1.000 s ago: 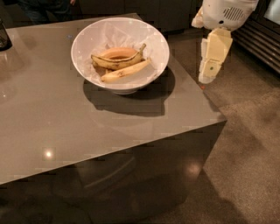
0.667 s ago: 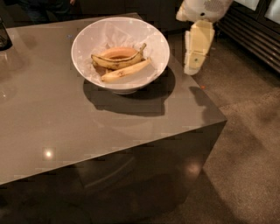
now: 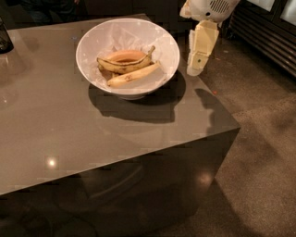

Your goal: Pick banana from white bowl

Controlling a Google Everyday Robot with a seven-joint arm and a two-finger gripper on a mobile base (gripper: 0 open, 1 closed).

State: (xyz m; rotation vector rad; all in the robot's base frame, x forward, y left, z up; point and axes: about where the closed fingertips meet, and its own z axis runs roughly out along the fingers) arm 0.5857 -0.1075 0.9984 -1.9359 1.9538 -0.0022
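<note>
The white bowl [image 3: 92, 44] stands on the grey table [image 3: 69, 129] near its far right part. The paler, nearly straight banana [image 3: 133, 74] lies in the bowl toward the front. A darker, curved, brown-speckled banana [image 3: 125, 65] with an upturned stem lies just behind it, against something orange-pink. My gripper [image 3: 195, 69] hangs down from the white arm [image 3: 210, 8] just right of the bowl's rim, over the table's right edge, apart from the bowl.
A dark object [image 3: 4, 37] stands at the table's far left edge. The table's right edge and front corner [image 3: 238, 127] drop to a speckled floor. Dark slatted panels [image 3: 268, 37] run along the far right.
My gripper has moved left, from beyond the table's right side to close beside the bowl's right rim. The bowl and bananas have not moved.
</note>
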